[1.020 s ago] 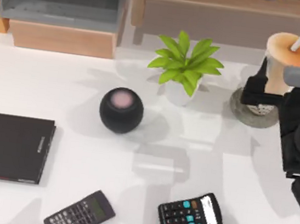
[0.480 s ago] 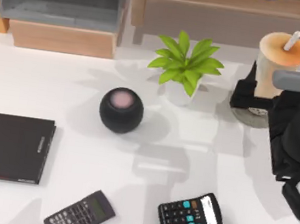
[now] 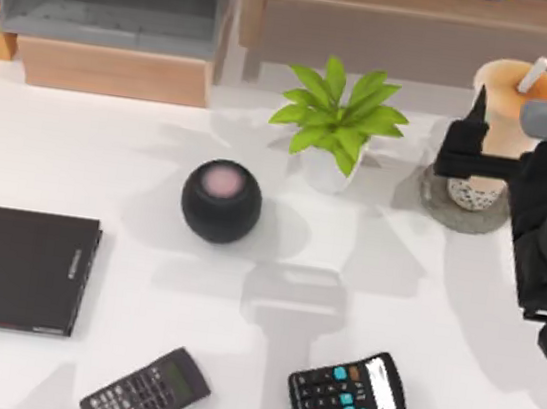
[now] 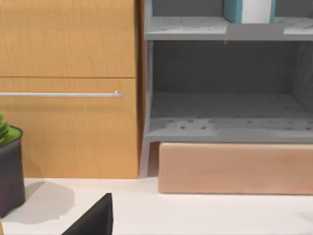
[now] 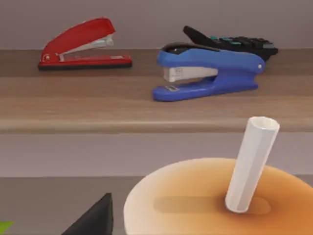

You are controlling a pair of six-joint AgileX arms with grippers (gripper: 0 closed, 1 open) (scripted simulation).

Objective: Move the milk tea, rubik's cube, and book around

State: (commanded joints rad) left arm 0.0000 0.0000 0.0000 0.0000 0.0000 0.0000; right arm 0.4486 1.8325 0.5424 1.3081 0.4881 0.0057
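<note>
White table [image 3: 78, 159] with speaker [image 3: 220, 201], plant [image 3: 337, 122], calculators [image 3: 347, 392].

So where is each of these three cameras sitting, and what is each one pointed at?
Top view: above the table, looking down; right pincer at the milk tea, left arm at the left edge by the black book.
Left wrist view: on the left arm, facing a grey shelf and wooden cabinet.
Right wrist view: on the right arm, facing staplers over the cup's lid.
Shared: milk tea, top and right wrist.

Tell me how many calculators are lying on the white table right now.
2. A slim dark calculator lies near the front edge, left of centre; a black calculator with teal keys lies to its right. A third dark keypad device sits on the wooden shelf, behind the blue stapler.
</note>
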